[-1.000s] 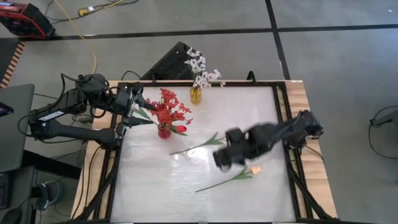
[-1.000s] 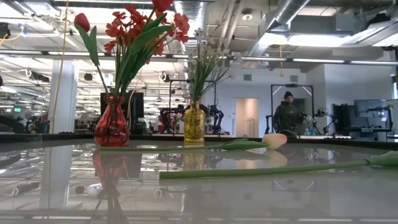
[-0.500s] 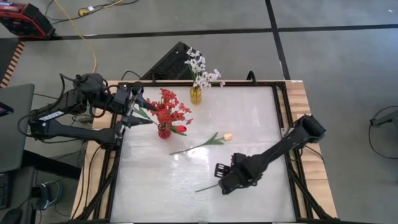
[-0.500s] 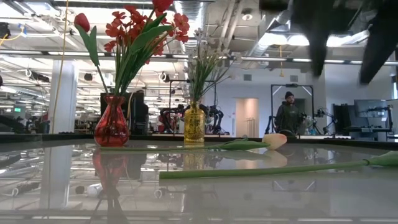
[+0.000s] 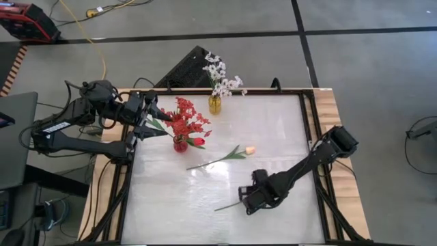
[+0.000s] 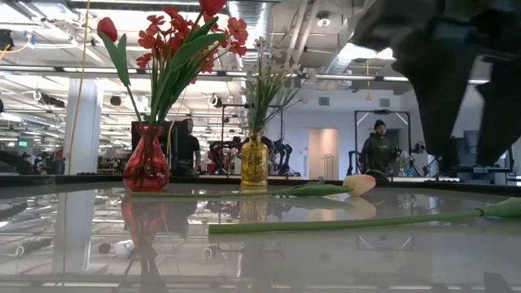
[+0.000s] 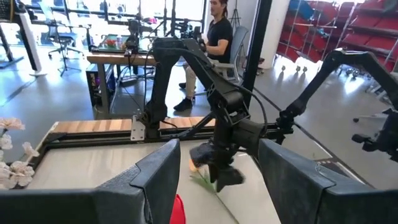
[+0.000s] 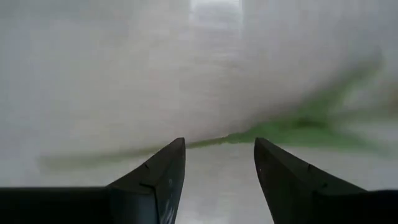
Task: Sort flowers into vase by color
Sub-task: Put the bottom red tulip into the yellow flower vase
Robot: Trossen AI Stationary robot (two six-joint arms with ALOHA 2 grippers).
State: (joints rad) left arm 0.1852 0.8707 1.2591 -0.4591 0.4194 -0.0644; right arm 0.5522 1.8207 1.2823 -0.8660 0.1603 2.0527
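Two long green-stemmed flowers lie flat on the white table. The cream-yellow tulip (image 5: 226,159) lies mid-table, its head (image 6: 359,184) toward the right. The nearer flower's stem (image 5: 227,204) runs under my right gripper (image 5: 246,202), which hides its head. That gripper points down, open, its fingers just above the stem (image 8: 211,142) and in line with it. A red vase (image 5: 180,143) holds red flowers (image 5: 184,119). A yellow vase (image 5: 215,104) holds white blossoms (image 5: 220,74). My left gripper (image 5: 149,117) waits open and level beside the red flowers.
The table's wooden frame (image 5: 332,137) runs along both sides. A black object (image 5: 186,70) lies beyond the far edge. People (image 6: 378,150) stand in the room behind. Bare tabletop lies toward the near edge and between the two lying flowers.
My right gripper has come down quickly from high above the table and a little toward the near edge, rolling as it sank, and now hangs low over the nearer flower's stem. Both lying flowers have stayed where they were.
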